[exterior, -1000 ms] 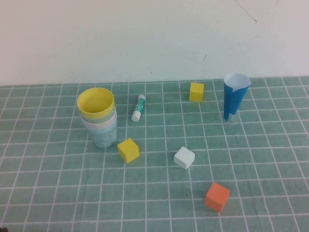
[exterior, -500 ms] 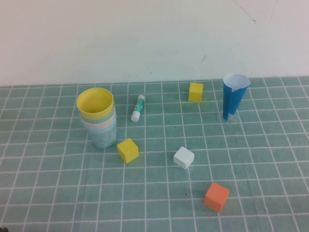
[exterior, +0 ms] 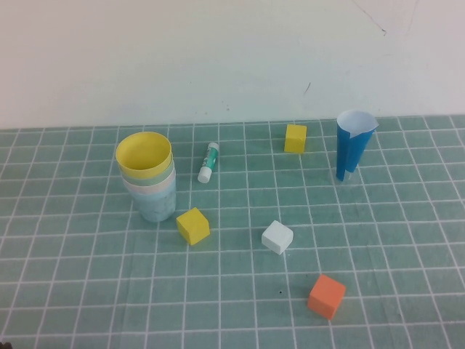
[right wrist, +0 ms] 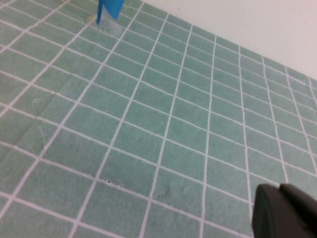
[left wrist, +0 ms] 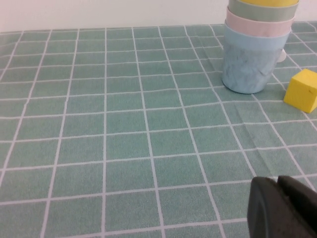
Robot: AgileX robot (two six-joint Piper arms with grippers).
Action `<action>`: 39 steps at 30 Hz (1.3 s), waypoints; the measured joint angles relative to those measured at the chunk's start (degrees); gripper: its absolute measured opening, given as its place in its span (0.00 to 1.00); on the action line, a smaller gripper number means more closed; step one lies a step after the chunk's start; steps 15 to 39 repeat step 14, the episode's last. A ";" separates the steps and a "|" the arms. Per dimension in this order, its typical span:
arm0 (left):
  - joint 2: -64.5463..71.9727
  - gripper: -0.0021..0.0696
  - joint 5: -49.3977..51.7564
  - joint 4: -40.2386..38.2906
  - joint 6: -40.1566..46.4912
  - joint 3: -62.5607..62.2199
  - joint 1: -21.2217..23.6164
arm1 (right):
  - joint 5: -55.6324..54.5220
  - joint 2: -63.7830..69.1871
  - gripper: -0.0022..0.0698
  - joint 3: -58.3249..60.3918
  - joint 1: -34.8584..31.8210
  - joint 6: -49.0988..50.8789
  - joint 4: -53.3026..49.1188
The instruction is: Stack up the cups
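The cups (exterior: 147, 182) are sitting in one stack on the left side of the surface (exterior: 240, 291), just beside a yellow block (exterior: 192, 225). Yellow is on top, then green, pink and blue at the bottom. I think the stacking is done and nothing is left. The left tool (left wrist: 292, 210) is hanging fairly high, well apart from the stack, pressed together and holding nothing. The right tool (right wrist: 287, 213) is hanging over bare surface; it is also looking closed and empty.
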 joint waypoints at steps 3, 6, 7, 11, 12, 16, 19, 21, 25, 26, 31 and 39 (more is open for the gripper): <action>0.00 0.03 0.00 0.00 0.00 0.00 0.00 | 0.00 0.00 0.03 0.00 0.00 0.00 0.00; 0.00 0.03 0.00 0.00 0.11 0.00 0.00 | 0.00 0.00 0.03 0.00 -0.13 0.00 0.00; 0.00 0.03 0.00 0.00 0.11 0.00 0.00 | -0.04 0.00 0.03 0.00 -0.22 0.00 0.00; 0.00 0.03 0.00 0.00 0.11 0.00 0.00 | -0.04 0.00 0.03 0.00 -0.71 0.00 0.03; 0.00 0.03 0.00 0.00 0.11 0.00 0.00 | -0.04 0.00 0.03 0.00 -0.80 0.00 0.03; 0.00 0.03 0.00 0.00 0.11 0.00 0.00 | -0.04 0.00 0.03 0.00 -1.05 0.00 0.03; 0.00 0.03 0.00 0.00 0.11 0.00 0.00 | -0.04 0.00 0.03 0.00 -1.05 0.00 0.03; 0.00 0.03 0.00 0.00 0.11 0.00 0.00 | -0.04 0.00 0.03 0.00 -1.05 0.00 0.03; 0.00 0.03 0.00 0.00 0.11 0.00 0.00 | -0.04 0.00 0.03 0.00 -1.05 0.00 0.03; 0.00 0.03 0.00 0.00 0.11 0.00 0.00 | -0.04 0.00 0.03 0.00 -1.05 0.00 0.03; 0.00 0.03 0.00 0.00 0.11 0.00 0.00 | -0.04 0.00 0.03 0.00 -1.05 0.00 0.03; 0.00 0.03 0.00 0.00 0.11 0.00 0.00 | -0.04 0.00 0.03 0.00 -1.05 0.00 0.03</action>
